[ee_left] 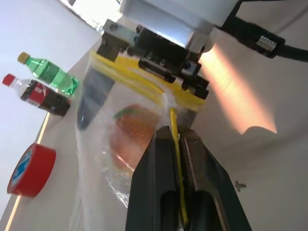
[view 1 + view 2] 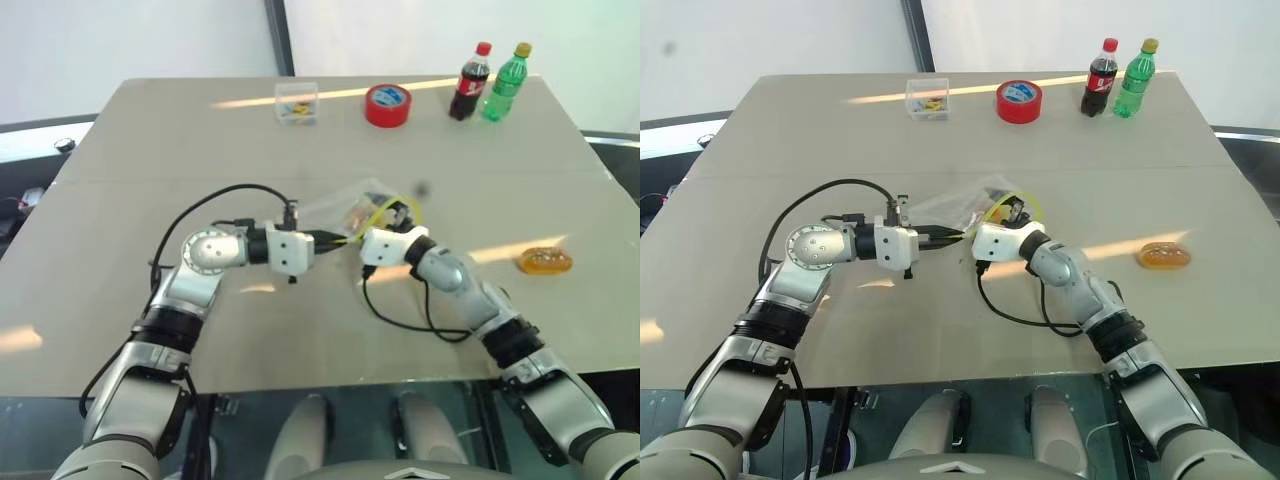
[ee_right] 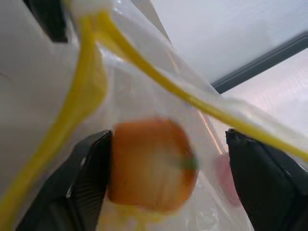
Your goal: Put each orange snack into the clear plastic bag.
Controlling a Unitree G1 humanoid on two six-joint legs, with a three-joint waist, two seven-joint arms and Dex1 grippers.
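Orange snack number one sits between your right claw's spread fingers, inside the mouth of the clear plastic bag. The jaws stand wide apart, and the left finger looks to be just touching the snack rather than gripping it; you appear to be at the release. Your left claw is clamped tight on the bag's yellow seal strip, pinching one lip so the opening stays up for the other arm.

Seen from the head, both claws meet over the middle of the tabletop, with the bag lifted between them and its body trailing away towards the far side.

Your next move, as I read it: draw the right claw straight back out without dragging the snack or catching the seal, keep the left grip firm, then go for the second orange snack, which lies on the tabletop well off to your right. Beyond, along the far edge, stand a small clear box, a red tape roll, a cola bottle and a green bottle.
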